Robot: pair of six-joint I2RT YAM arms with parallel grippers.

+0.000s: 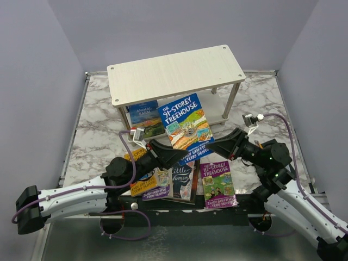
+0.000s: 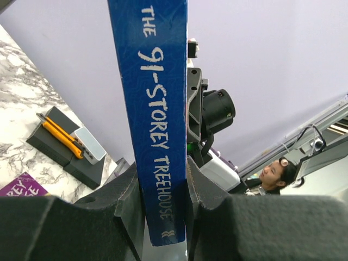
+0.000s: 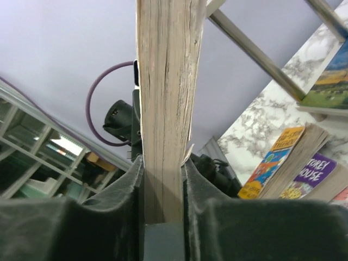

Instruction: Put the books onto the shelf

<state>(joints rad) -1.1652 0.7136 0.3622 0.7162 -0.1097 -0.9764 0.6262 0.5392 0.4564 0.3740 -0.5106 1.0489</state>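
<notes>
Two arms share one paperback before the shelf (image 1: 174,73)

From left: the left jaws are clamped on the spine of the blue Treehouse book (image 1: 185,128), held aloft between both pairs of jaws with the shelf just beyond them; the right jaws are pressed shut on its page edge. Thin and light, it will likely flex and its glossy cover may slip, so the stiff spine seems the safest hold. More books (image 1: 217,184) lie on the desk (image 1: 98,136) below the jaws
</notes>
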